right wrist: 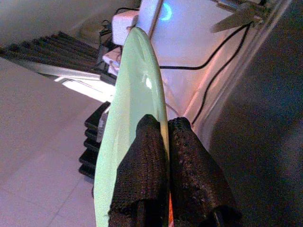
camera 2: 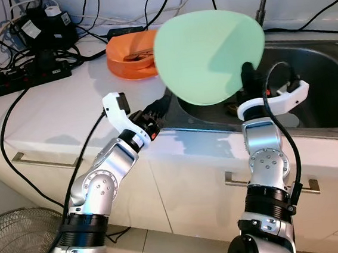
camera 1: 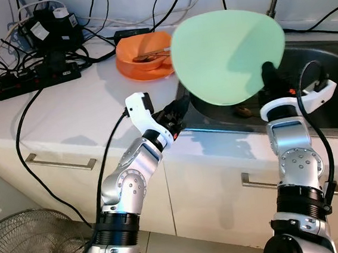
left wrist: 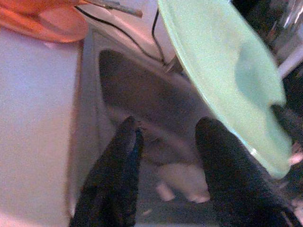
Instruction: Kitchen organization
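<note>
Holding the green plate (camera 1: 228, 55) on edge above the sink (camera 1: 326, 81), the right gripper (right wrist: 158, 142) has both fingers clamped on the plate's rim, so the pickup stage appears complete and the plate has not yet been set down anywhere. The left gripper (left wrist: 165, 156) hovers at the sink's near-left corner with its fingers apart and nothing between them. Work remaining appears to include placing the plate and dealing with the orange bowl (camera 1: 144, 55) on the counter (camera 1: 67, 121) and some pale debris, indistinct in the blur, in the basin.
</note>
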Motion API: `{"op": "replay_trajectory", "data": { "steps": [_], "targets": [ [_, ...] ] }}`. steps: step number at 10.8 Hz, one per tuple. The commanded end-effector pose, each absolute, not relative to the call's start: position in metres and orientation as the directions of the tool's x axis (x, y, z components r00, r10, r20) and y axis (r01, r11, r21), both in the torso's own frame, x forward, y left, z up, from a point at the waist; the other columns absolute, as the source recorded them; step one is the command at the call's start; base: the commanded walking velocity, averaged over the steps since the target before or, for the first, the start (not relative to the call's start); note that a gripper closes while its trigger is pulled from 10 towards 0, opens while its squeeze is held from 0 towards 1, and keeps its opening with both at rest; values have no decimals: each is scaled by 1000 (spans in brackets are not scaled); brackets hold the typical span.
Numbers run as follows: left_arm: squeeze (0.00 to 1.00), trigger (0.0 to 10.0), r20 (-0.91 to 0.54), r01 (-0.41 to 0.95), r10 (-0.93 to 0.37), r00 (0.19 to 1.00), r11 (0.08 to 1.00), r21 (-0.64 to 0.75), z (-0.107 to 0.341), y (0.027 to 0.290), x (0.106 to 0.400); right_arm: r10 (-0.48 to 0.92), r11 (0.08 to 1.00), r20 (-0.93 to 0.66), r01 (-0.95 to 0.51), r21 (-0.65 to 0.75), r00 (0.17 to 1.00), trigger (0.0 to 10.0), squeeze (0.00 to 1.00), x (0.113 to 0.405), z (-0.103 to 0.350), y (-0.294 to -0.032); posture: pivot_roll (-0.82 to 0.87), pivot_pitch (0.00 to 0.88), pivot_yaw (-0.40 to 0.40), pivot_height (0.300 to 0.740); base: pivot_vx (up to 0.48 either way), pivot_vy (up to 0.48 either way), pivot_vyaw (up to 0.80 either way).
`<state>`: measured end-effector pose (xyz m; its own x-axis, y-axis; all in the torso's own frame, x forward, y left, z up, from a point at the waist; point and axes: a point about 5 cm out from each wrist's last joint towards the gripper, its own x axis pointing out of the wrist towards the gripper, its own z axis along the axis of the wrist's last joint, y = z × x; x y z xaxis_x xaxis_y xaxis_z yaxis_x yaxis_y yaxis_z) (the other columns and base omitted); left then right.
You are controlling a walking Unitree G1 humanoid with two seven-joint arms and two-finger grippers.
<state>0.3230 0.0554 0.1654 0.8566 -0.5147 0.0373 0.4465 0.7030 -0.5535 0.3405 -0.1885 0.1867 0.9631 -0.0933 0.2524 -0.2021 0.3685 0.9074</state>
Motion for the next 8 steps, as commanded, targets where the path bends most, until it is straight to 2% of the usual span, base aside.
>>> {"op": "replay_trajectory", "data": {
  "steps": [1,2,3,4,5,6,7,8],
  "targets": [
    [0,10000,11,450,-506,863,757,-475,161,57,321,-120,382,312,-246,891,943,0,0,344,204,-193,54,0,78,740,0,0,0],
    [0,10000,6,451,-503,864,769,-453,159,57,320,-131,402,312,-238,884,941,0,0,345,206,-197,54,0,78,740,0,0,0],
    [0,10000,-33,469,-497,867,838,-277,154,61,319,-189,515,273,-142,846,943,10000,0,349,203,-215,54,0,79,740,0,0,0],
    [0,10000,-50,476,-493,868,858,-195,151,63,317,-260,604,246,-41,796,934,10000,0,350,199,-233,57,0,78,740,0,0,0],
    [0,10000,-57,481,-494,868,862,-161,150,65,317,-283,654,241,3,757,929,10000,0,350,199,-240,60,0,78,740,0,0,0],
    [0,10000,-69,479,-488,870,870,-113,148,68,315,-313,774,236,103,625,920,10000,0,351,201,-249,64,0,80,740,0,0,0],
    [0,10000,-78,475,-483,872,875,-94,146,71,314,-295,848,249,133,513,923,10000,0,354,203,-249,65,0,82,740,0,0,0],
    [0,10000,-79,475,-481,873,876,-87,145,71,314,-287,860,250,133,493,925,10000,0,355,202,-248,65,0,82,740,0,0,0]
  ]
}}
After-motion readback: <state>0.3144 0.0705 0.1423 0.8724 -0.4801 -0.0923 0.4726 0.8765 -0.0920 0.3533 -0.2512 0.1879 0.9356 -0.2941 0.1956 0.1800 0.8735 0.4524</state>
